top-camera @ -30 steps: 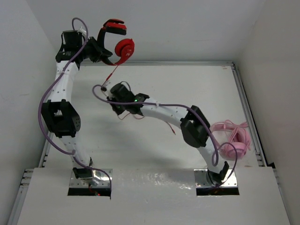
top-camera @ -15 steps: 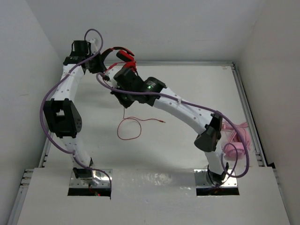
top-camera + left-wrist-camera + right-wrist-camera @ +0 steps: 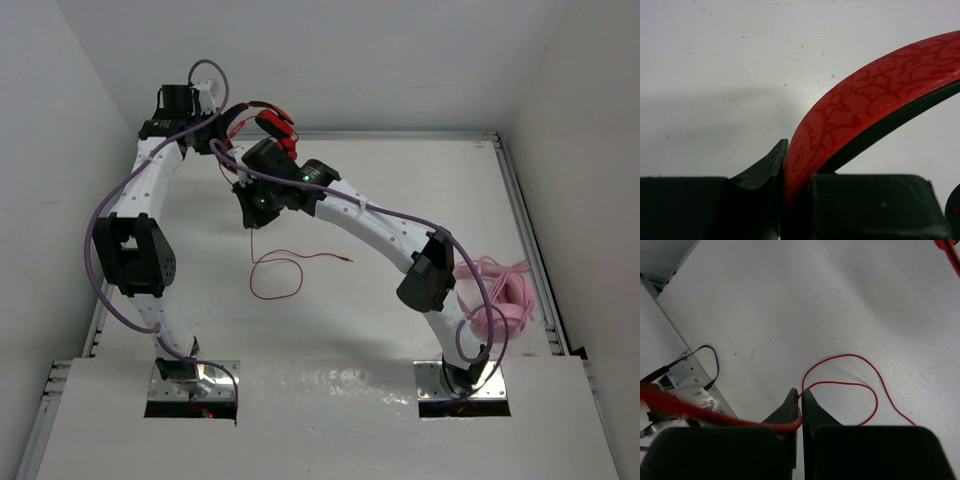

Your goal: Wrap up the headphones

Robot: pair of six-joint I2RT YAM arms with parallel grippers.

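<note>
The red headphones (image 3: 274,122) are held up at the back left of the table. My left gripper (image 3: 222,128) is shut on their red headband (image 3: 860,105), which has a black inner side. My right gripper (image 3: 252,222) is just in front of the headphones, shut on the thin red cable (image 3: 790,426). From there the cable (image 3: 277,275) hangs to the table in a loop, its plug end (image 3: 347,261) lying to the right. The loop also shows in the right wrist view (image 3: 860,390). One ear cup is partly hidden behind my right arm.
Pale pink headphones (image 3: 500,300) with a pink cable lie at the right edge of the table beside my right arm's base. A metal rail (image 3: 525,230) runs along the table's right side. White walls close in the left, back and right.
My right gripper rose from the table middle to the headphones, then dipped slightly toward me, drawing the cable. My left gripper turned the headphones and lowered them.
</note>
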